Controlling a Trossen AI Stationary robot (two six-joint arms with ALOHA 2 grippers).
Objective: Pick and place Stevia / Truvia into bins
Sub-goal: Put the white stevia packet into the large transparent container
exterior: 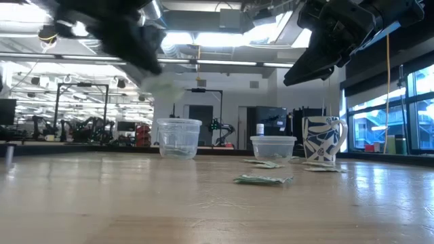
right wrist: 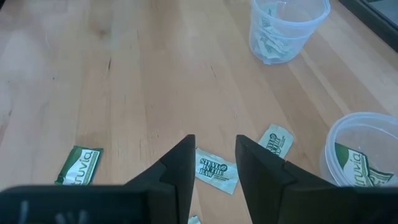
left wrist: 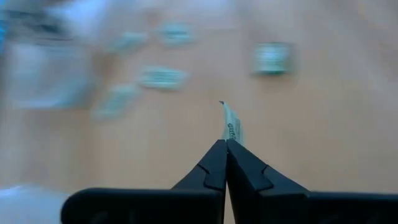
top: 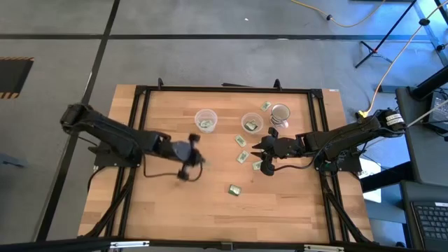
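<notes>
Green sachet [left wrist: 232,124] — pinched, left gripper [left wrist: 225,144]

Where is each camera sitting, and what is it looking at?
High view: above the table, looking straight down; both arms show, left gripper and right gripper.
Low view: at tabletop height, looking across into the room; both arms hang from above.
Left wrist view: on the left arm, looking past its shut fingers pinching a sachet.
Right wrist view: on the right arm, looking down past its open fingers at a Stevia sachet.
Shared: the high and low views both show the mug.
</notes>
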